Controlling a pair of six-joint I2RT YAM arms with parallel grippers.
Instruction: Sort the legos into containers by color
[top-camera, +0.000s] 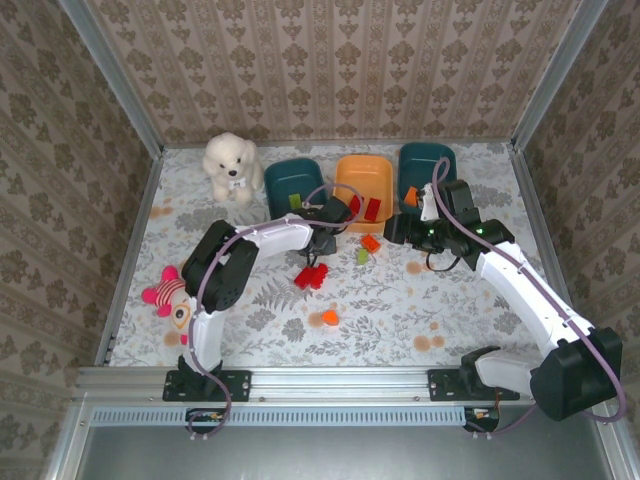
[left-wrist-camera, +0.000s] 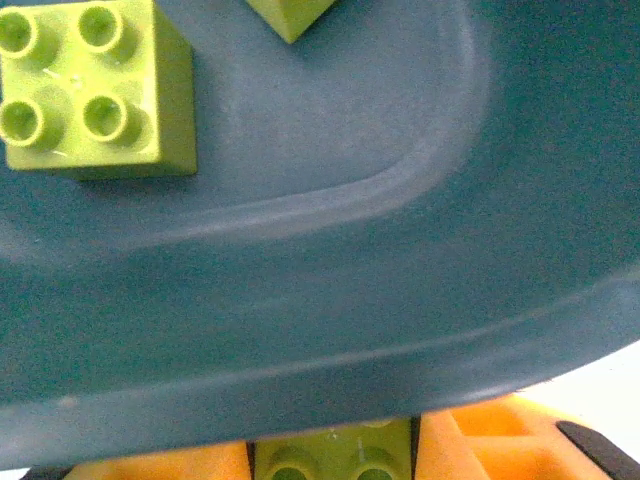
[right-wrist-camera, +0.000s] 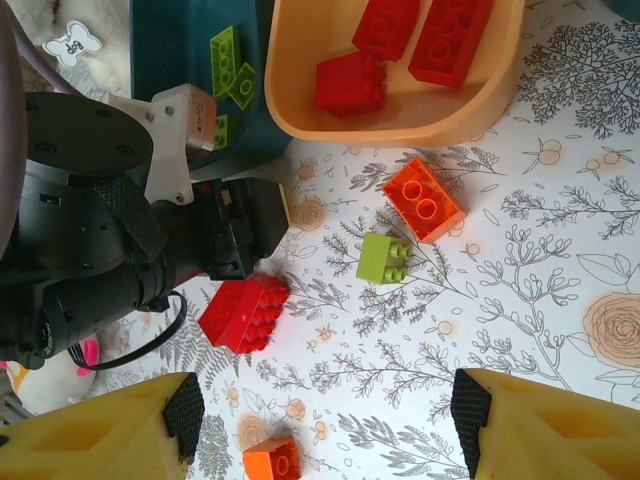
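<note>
My left gripper (left-wrist-camera: 330, 465) clamps one lime green plastic brick (left-wrist-camera: 330, 452) beside a dark teal plastic bin (left-wrist-camera: 300, 300), with two more lime bricks (left-wrist-camera: 95, 85) lying ahead. My right gripper (right-wrist-camera: 320, 425) gapes, empty.

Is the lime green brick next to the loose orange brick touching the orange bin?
Apart: the right wrist view shows patterned table between the lime green brick and the orange bin.

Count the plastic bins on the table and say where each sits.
3, in a row at the back: left teal bin beside the plush dog, orange bin in the middle, right teal bin at the end. None seems hidden.
</note>
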